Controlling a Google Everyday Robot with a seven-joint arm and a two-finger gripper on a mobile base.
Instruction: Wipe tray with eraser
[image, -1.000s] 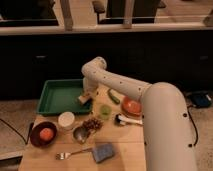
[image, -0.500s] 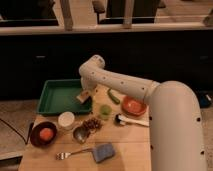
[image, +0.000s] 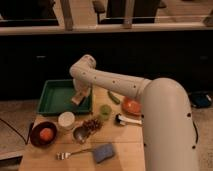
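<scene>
The green tray (image: 56, 97) lies at the table's back left. My gripper (image: 78, 98) hovers above the tray's right side, close to its right rim. It is shut on the eraser (image: 76, 100), a small tan block that is held above the tray floor. The white arm hides the gripper's upper part.
In front of the tray stand a dark bowl with an orange fruit (image: 43, 134), a white cup (image: 66, 120), a metal cup (image: 80, 133) and a green cup (image: 105, 111). An orange dish (image: 131, 106), a white-and-black object (image: 125, 120), a blue-grey pad (image: 103, 152) and a fork (image: 70, 154) lie nearby.
The gripper with the eraser has risen and moved slightly left above the tray floor, and the arm's elbow has shifted with it.
</scene>
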